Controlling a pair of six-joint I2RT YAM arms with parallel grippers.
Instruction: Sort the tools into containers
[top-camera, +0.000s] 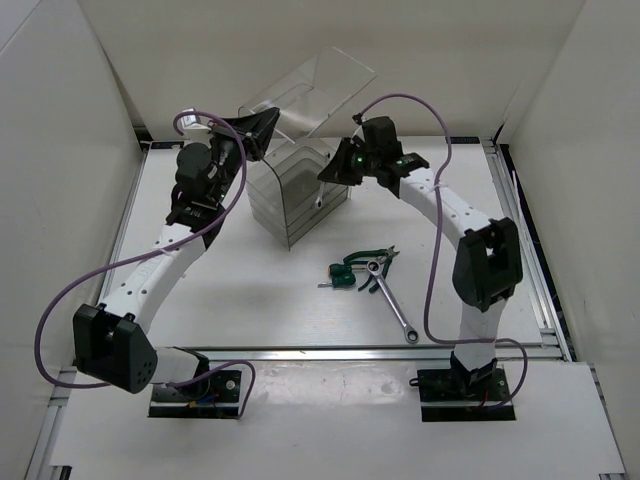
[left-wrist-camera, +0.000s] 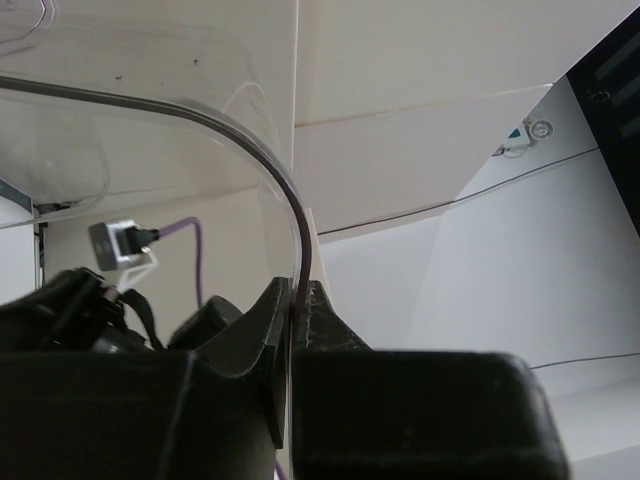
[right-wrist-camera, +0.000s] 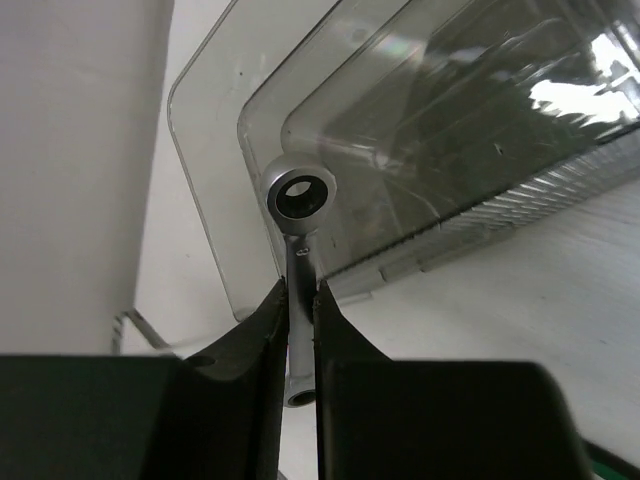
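The organiser (top-camera: 295, 200) is set at the far middle of the tabletop (top-camera: 250, 300). A drawer (top-camera: 315, 85) is held above it by the left pincer (left-wrist-camera: 296, 292). A wrench (right-wrist-camera: 299, 250) is held in the right pincer (right-wrist-camera: 298, 295), just right of it. Nearer and rightward, pliers (top-camera: 372, 256), screwdrivers (top-camera: 343, 276) and a second wrench (top-camera: 393, 302) are clustered.

The left gripper (top-camera: 262, 128) is pinching a tilted clear drawer (top-camera: 322, 85) over the organiser (top-camera: 295, 205). The right gripper (top-camera: 330, 171) is hovering beside it. Pliers (top-camera: 376, 257), a screwdriver (top-camera: 342, 276) and a wrench (top-camera: 393, 301) are lying much nearer than its jaws.
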